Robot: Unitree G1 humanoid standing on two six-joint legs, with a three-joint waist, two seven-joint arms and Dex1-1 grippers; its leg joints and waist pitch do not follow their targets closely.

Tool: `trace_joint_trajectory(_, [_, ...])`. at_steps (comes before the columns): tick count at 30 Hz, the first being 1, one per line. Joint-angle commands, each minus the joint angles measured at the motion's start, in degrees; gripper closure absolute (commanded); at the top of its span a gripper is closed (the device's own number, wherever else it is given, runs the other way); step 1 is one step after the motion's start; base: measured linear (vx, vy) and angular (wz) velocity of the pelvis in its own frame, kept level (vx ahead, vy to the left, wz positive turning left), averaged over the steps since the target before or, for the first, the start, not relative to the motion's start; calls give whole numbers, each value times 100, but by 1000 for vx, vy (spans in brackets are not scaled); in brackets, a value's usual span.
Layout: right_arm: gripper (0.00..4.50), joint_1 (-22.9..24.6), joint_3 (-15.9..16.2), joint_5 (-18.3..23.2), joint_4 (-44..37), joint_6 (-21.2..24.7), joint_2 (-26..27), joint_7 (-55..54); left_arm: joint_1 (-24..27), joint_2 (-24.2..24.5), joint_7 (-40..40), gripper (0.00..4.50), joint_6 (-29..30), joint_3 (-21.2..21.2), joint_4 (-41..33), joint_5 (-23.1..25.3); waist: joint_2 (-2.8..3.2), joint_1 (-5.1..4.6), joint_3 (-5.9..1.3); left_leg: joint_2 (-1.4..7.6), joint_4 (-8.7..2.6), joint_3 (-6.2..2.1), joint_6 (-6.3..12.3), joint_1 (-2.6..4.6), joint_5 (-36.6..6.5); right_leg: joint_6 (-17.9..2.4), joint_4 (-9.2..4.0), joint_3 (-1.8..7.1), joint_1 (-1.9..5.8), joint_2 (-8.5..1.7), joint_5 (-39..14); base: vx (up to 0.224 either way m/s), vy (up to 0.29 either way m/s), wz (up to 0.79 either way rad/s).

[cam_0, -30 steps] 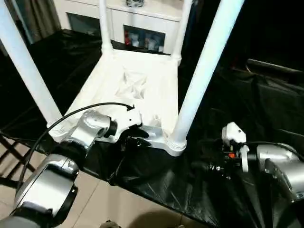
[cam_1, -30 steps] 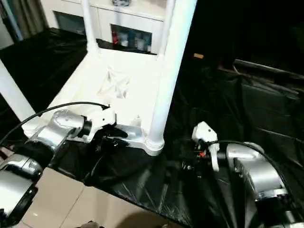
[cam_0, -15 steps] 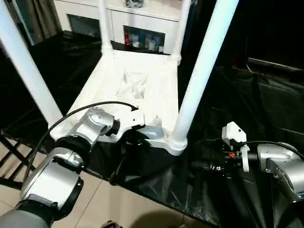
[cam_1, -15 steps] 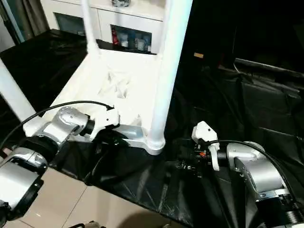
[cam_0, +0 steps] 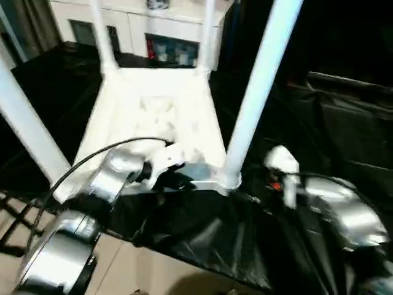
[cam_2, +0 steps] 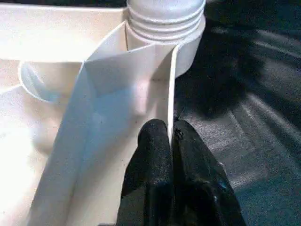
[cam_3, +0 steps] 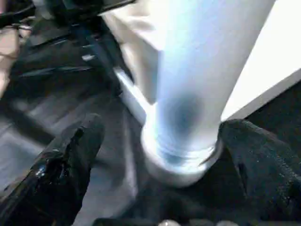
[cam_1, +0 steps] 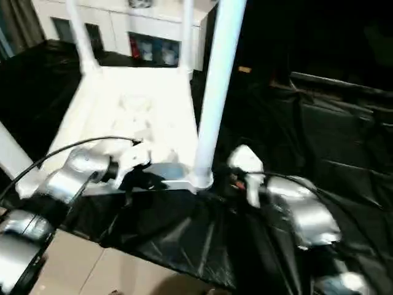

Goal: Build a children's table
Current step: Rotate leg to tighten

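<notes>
The children's table lies upside down: the white ribbed tabletop (cam_0: 153,117) rests on the black sheet with four white tube legs standing in its corner sockets. My left gripper (cam_2: 170,136) is shut on the thin near rim (cam_2: 171,84) of the tabletop, close to the near-right socket (cam_2: 164,28). It also shows under the silver forearm as the left gripper (cam_0: 178,182). My right gripper (cam_3: 160,127) is open, its black fingers just short of the near-right leg (cam_3: 202,70) just above its socket, without visible contact. That leg (cam_0: 258,92) rises out of the top of the picture.
A white cabinet (cam_0: 153,31) with glass doors stands behind the table. Crumpled black sheet (cam_0: 319,123) covers the work surface to the right. A black cable (cam_0: 86,163) loops over my left forearm. Tiled floor (cam_0: 153,270) lies below the near edge.
My left gripper has shut on the tabletop's near rim. The right gripper has moved left towards the near-right leg and is now just short of its base. The camera has shifted.
</notes>
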Motion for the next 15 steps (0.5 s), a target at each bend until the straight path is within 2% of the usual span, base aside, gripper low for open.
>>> trace_joint_trajectory(1, [0, -160, 52, -139, 209, -112, 81, -173, 368, 50, 61, 448, 262, -32, 26, -19, -71, 42, -304, 8, -379, 27, 185, -27, -1413, -798, -528, 195, 256, -381, -2465, 0, 0, 0])
trace_joint_trajectory(4, [0, -260, 93, -156, 379, -168, 206, -165, 467, 126, 16, 448, 423, -50, -210, 14, -81, 46, -308, 11, -386, 28, 189, -22, -1442, -777, -522, 210, 257, -379, -2398, 0, 0, 0])
trace_joint_trajectory(5, [0, -316, 134, -169, 461, -183, 264, -147, 506, 183, -26, 448, 471, -92, -298, 63, -149, 36, -310, 10, -385, 31, 205, -41, -1394, -777, -509, 211, 266, -384, -2356, 0, 0, 0])
trace_joint_trajectory(6, [18, -375, 177, -206, 551, -221, 313, -146, 526, 231, -50, 450, 493, -139, -342, 126, -105, 44, -320, 16, -393, 24, 190, -33, -1357, -781, -500, 217, 268, -393, -2308, 0, 0, 0])
trace_joint_trajectory(7, [29, -406, 201, -226, 598, -237, 336, -144, 530, 253, -65, 450, 495, -163, -350, 157, -103, 30, -323, 17, -393, 20, 179, -43, -1323, -797, -487, 216, 273, -390, -2236, 0, 0, 0])
trace_joint_trajectory(9, [39, -468, 246, -271, 693, -281, 383, -153, 555, 300, -92, 450, 519, -195, -406, 210, -132, 15, -319, 15, -395, 27, 167, -37, -1337, -851, -479, 219, 269, -382, -2093, 0, 0, 0])
trace_joint_trajectory(15, [100, -771, 307, -456, 1273, -614, 538, -290, 406, 440, -179, 450, 634, -381, -413, 447, -134, -7, -318, 14, -401, 27, 119, -22, -1401, -903, -479, 222, 260, -385, -2123, 0, 0, 0])
